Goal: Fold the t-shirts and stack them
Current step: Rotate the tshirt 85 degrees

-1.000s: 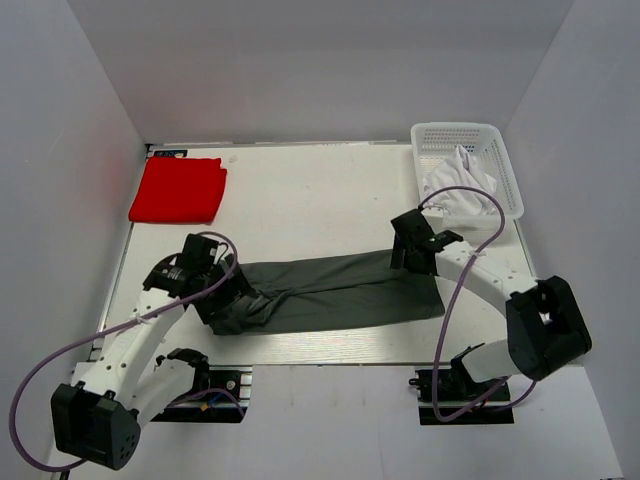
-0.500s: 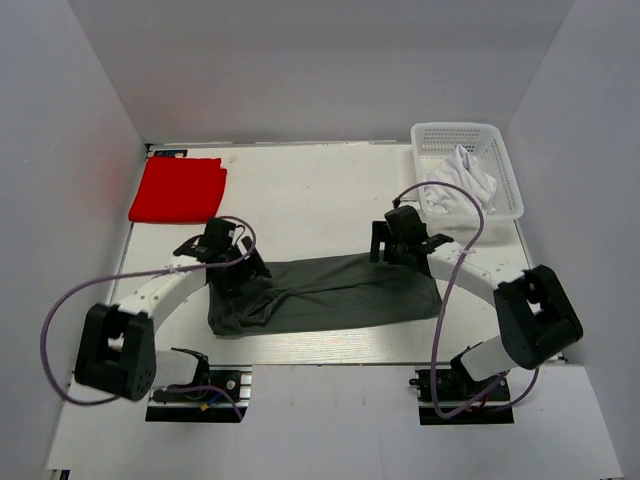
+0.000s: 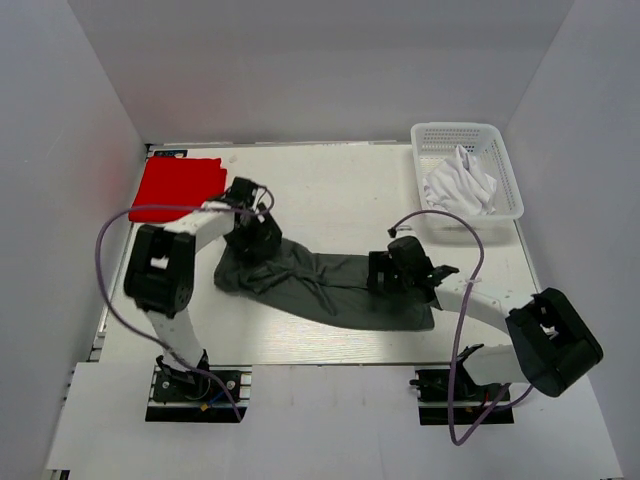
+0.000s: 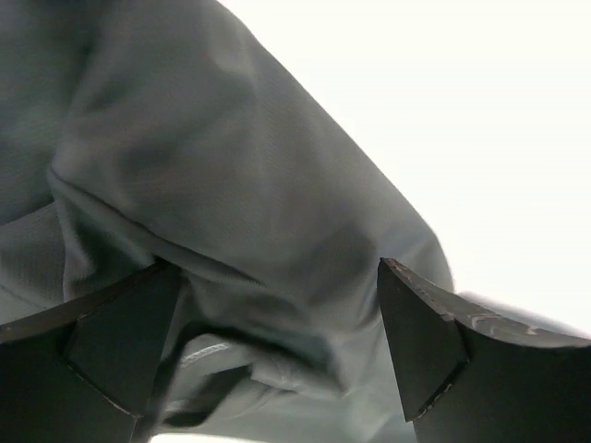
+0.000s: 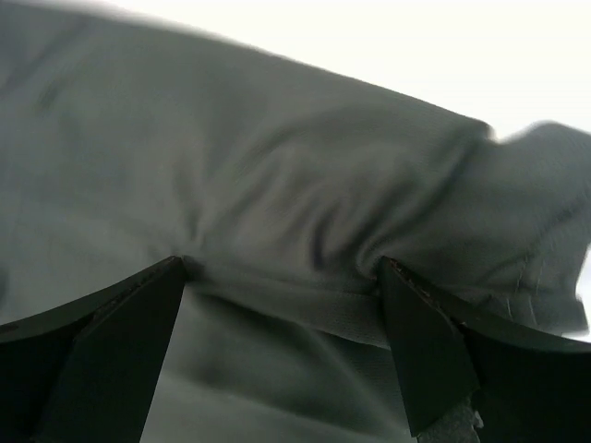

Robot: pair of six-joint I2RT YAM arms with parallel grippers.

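The dark grey t-shirt (image 3: 345,288) lies crumpled and slanted across the middle of the table. My left gripper (image 3: 252,240) is down on its upper left end; in the left wrist view (image 4: 277,314) the jaws stand apart with bunched grey cloth (image 4: 231,185) between them. My right gripper (image 3: 392,272) is down on the shirt's right part; in the right wrist view (image 5: 282,277) the jaws stand apart over a folded edge of the cloth (image 5: 277,212). The red t-shirt (image 3: 178,187) lies folded at the back left. The white t-shirt (image 3: 460,182) lies crumpled in the basket.
The white lattice basket (image 3: 455,129) stands at the back right corner. White walls close in the table on three sides. The table's near edge (image 3: 330,350) runs just below the grey shirt.
My left gripper moved down and to the back, and the grey shirt's left end went with it toward the red shirt. My right gripper moved down onto the shirt's right part. The shirt now lies slanted.
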